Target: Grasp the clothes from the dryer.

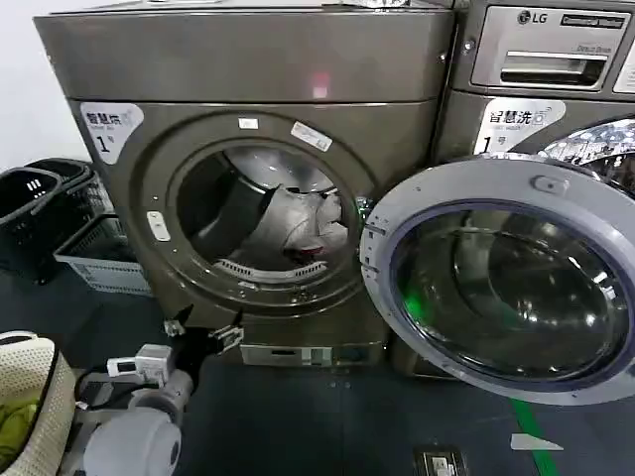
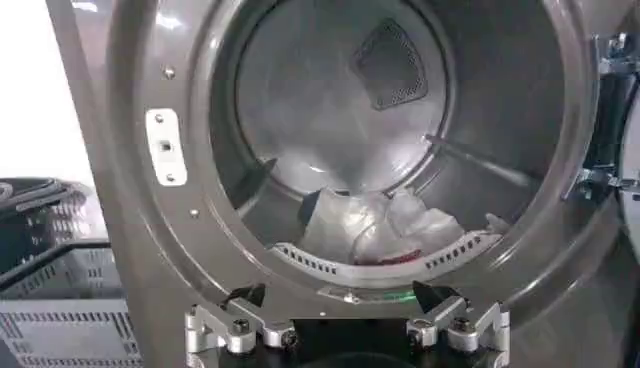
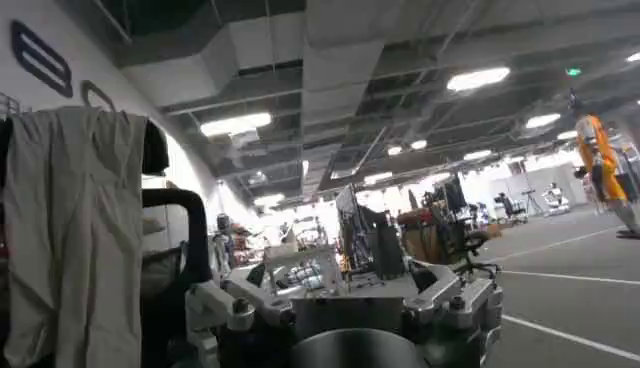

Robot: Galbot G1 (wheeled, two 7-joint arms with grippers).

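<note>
Left end effector (image 1: pixel 203 340) low, jaws apart, facing dryer (image 1: pixel 248 69)

The dryer (image 1: pixel 248 188) porthole is unobstructed; its glass door (image 1: pixel 506 283) is swung wide to the right

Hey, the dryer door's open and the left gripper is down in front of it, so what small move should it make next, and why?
Probably raise the left gripper and push it forward toward the porthole. It sits low, below the dryer opening, with its jaws open and empty. The clothes lie at the bottom of the drum just behind the rim, and the door is swung wide, so the way in looks clear.
</note>
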